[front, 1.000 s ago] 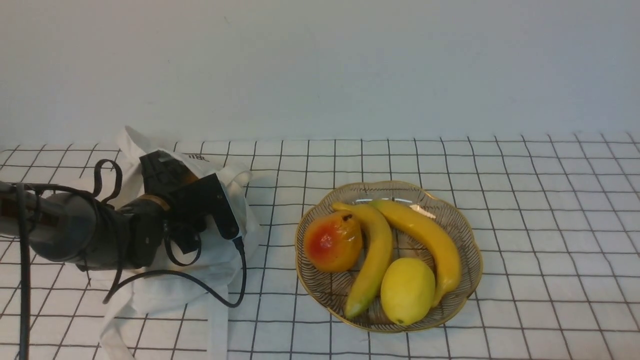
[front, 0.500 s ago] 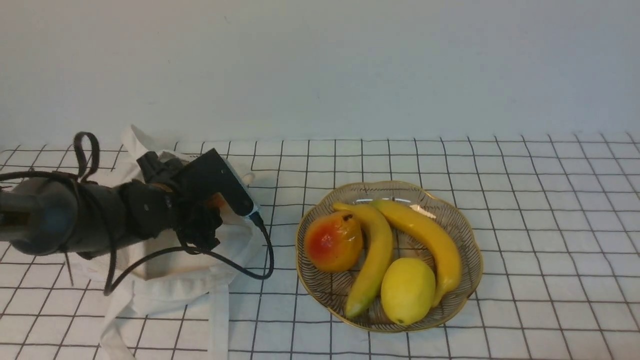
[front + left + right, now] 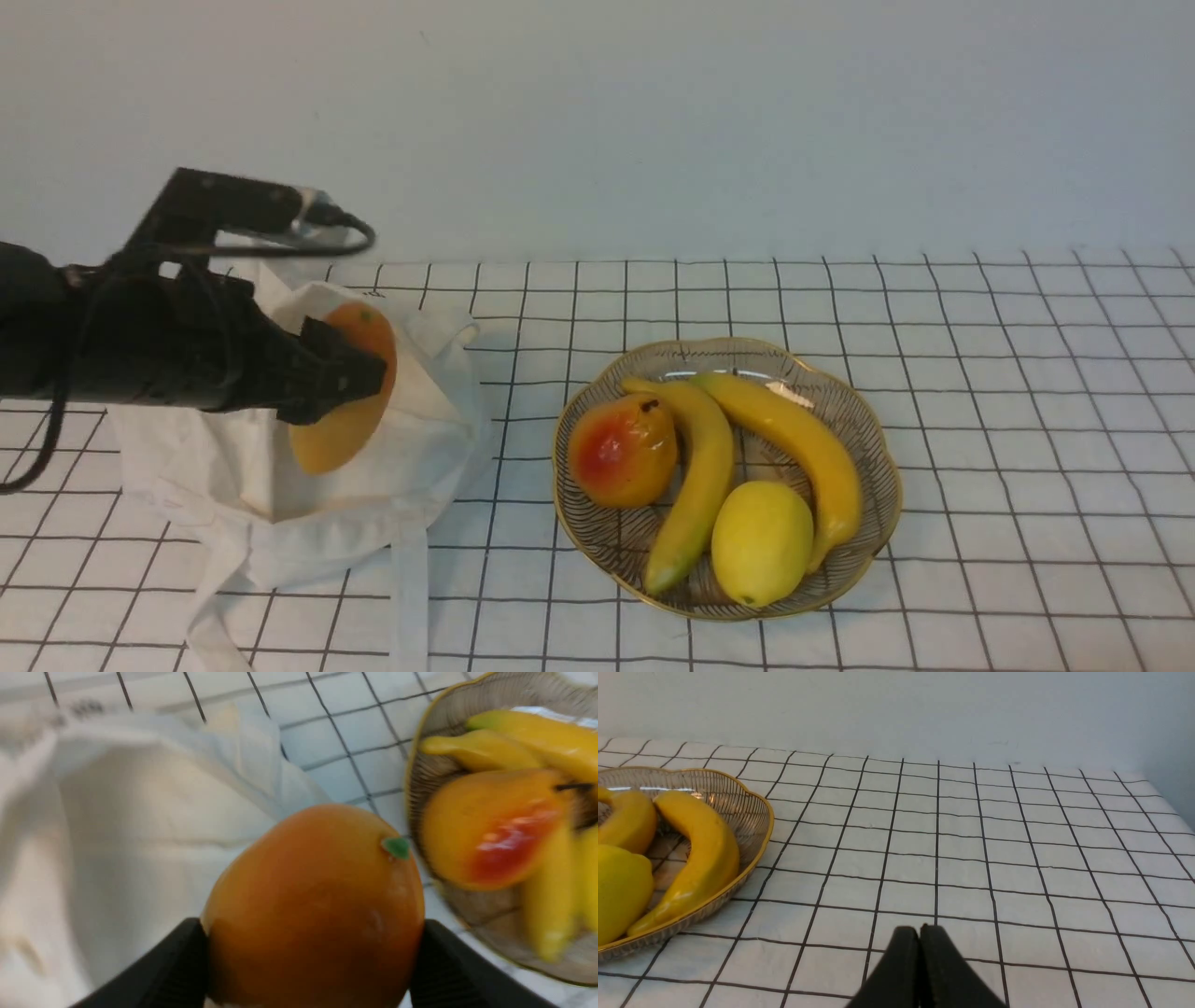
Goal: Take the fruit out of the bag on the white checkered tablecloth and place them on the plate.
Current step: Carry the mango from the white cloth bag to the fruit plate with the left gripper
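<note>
- Mango [image 3: 338, 439], the fruit in transit: held between the fingertips of the left claw [image 3: 310, 952], which grips it across its thick middle. Front view: its long axis is tilted, both ends projecting beyond the claw.
- Change: half a second earlier the claw and wrist largely hid the mango at the bag; now the claw has risen and turned, and most of the fruit shows against the pale fabric. The extraction step appears nearly or fully complete; transfer to the plate should follow.
- Appearance of the mango: glossy, smooth and oblong, deep orange grading to yellow, with a small green mark near one end. The rounded skin may slip if the grip is jarred.
- Off-white cloth bag [image 3: 439, 467]: beneath and behind the claw, slumped, its mouth gaping, one strap [image 3: 409, 597] trailing over the checkered tablecloth [image 3: 1027, 420].
- Scalloped glass plate [image 3: 892, 523]: to the right of the left claw, apart from it, bearing a pear [image 3: 621, 457], two bananas [image 3: 695, 485] and a lemon [image 3: 763, 544]. The pear lies on the side nearest the claw; space for the mango looks tight, and it could roll against the rim.
- Right claw [image 3: 914, 942]: fingertips together, nothing between them.
</note>
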Robot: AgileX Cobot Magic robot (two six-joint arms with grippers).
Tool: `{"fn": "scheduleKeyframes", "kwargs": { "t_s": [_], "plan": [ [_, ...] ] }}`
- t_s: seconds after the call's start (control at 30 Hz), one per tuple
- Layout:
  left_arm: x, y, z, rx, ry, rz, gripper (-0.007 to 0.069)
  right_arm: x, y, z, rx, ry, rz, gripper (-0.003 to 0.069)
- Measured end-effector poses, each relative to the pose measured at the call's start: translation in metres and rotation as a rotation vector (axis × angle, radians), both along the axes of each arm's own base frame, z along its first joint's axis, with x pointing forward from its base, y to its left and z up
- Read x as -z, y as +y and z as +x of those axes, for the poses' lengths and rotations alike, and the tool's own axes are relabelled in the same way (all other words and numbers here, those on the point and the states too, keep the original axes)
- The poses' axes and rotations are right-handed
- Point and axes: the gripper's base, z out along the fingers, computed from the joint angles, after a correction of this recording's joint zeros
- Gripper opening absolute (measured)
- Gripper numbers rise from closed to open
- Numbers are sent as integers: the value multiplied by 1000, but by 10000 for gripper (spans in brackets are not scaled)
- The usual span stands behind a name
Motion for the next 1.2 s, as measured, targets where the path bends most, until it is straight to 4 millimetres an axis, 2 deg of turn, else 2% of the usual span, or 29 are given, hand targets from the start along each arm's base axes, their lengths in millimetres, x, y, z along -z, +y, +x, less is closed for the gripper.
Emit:
{"fn": "scheduleKeyframes", "kwargs": {
  "t_s": [0.03, 0.1, 0.23, 0.37, 0.43, 0.5, 0.53, 0.57, 0.63, 0.67, 0.77, 0.8, 0.83, 0.97, 1.07, 1.17, 1.2],
  "plan": [
    [0, 1, 0, -3, 0, 0, 489, 0, 0, 0, 0, 0, 0, -14],
    [-8, -1, -14, -8, 108, -106, 489, 0, 0, 0, 0, 0, 0, -14],
    [-24, -15, -30, 99, 174, -188, 489, 0, 0, 0, 0, 0, 0, -14],
    [-48, -44, -34, 229, 106, -271, 489, 0, 0, 0, 0, 0, 0, -14],
    [-53, -55, -33, 255, 77, -281, 489, 0, 0, 0, 0, 0, 0, -14],
    [-61, -81, -30, 303, 24, -289, 489, 0, 0, 0, 0, 0, 0, -14],
    [-61, -83, -30, 306, 21, -289, 489, 0, 0, 0, 0, 0, 0, -14],
    [-62, -104, -26, 338, 3, -291, 489, 0, 0, 0, 0, 0, 0, -14],
    [-58, -128, -20, 363, -5, -296, 489, 0, 0, 0, 0, 0, 0, -14],
    [-58, -130, -19, 364, -5, -297, 489, 0, 0, 0, 0, 0, 0, -14],
    [-42, -172, -1, 360, -5, -306, 489, 0, 0, 0, 0, 0, 0, -14],
    [-40, -176, 1, 356, -5, -307, 489, 0, 0, 0, 0, 0, 0, -14],
    [-31, -190, 11, 345, -2, -301, 489, 0, 0, 0, 0, 0, 0, -14],
    [-9, -210, 35, 304, 6, -289, 489, 0, 0, 0, 0, 0, 1, -14],
    [1, -214, 45, 283, 11, -281, 489, 0, 0, 0, 0, 0, 1, -14],
    [21, -218, 60, 231, 17, -257, 489, 0, 0, 0, 0, 0, 1, -14],
    [20, -218, 60, 231, 16, -257, 489, 0, 0, 0, 0, 0, 1, -14]
  ]
}}
